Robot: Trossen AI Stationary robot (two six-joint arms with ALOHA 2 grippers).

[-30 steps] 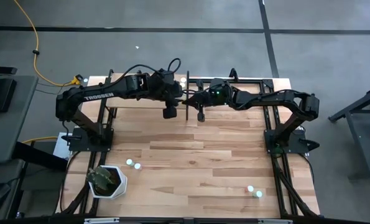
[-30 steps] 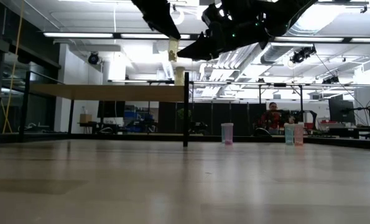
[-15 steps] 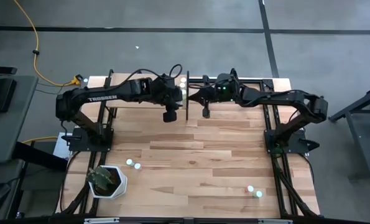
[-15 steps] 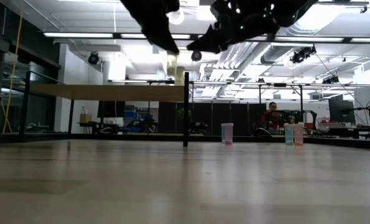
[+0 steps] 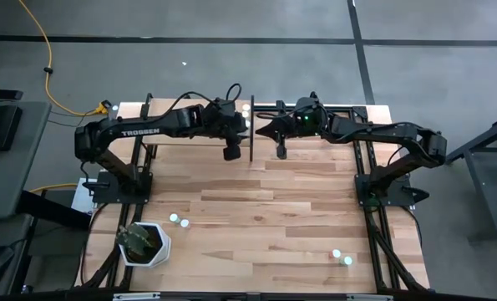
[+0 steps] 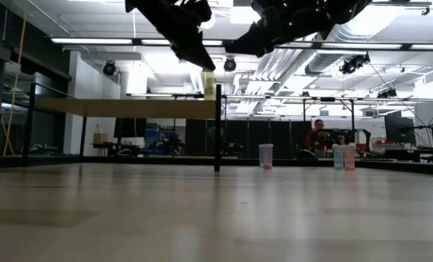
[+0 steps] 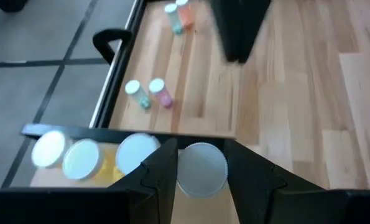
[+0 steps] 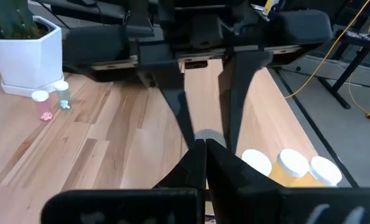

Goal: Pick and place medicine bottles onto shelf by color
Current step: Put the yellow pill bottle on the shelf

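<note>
The medicine bottles lie in several groups. Going near to far in the high view, we see one pair (image 5: 341, 257) at the counter's near right, and another pair (image 5: 179, 221) near the left, close beside a white hexagonal pot (image 5: 144, 244) with a green plant. In the right wrist view that second pair (image 8: 50, 101) stands upright, one pinkish, one pale green, both with white caps. Farther back the two dark arms meet over the shelf (image 5: 256, 113), a flat pale-wood board on black posts at the counter's far edge. We read "TROSSEN" in white along the left arm (image 5: 135, 131).

The left gripper (image 7: 200, 168) hangs above the shelf's end, its jaws partly parted around a round white-capped bottle (image 7: 201, 168). The bottle stands cap toward the camera, long axis along the view. Just beside it, a row of three more white caps (image 7: 88, 155) sits on the shelf, yellowish-orange bodies showing beneath.

The right gripper (image 8: 204, 149) has its jaws pressed together, holding nothing, tips aimed at the left gripper. The same row of bottles (image 8: 290, 165) shows beside it.

The counter (image 5: 265, 217) is striped planking of light and reddish wood.

In the low view, a person (image 6: 319, 135) sits far back in the room.
</note>
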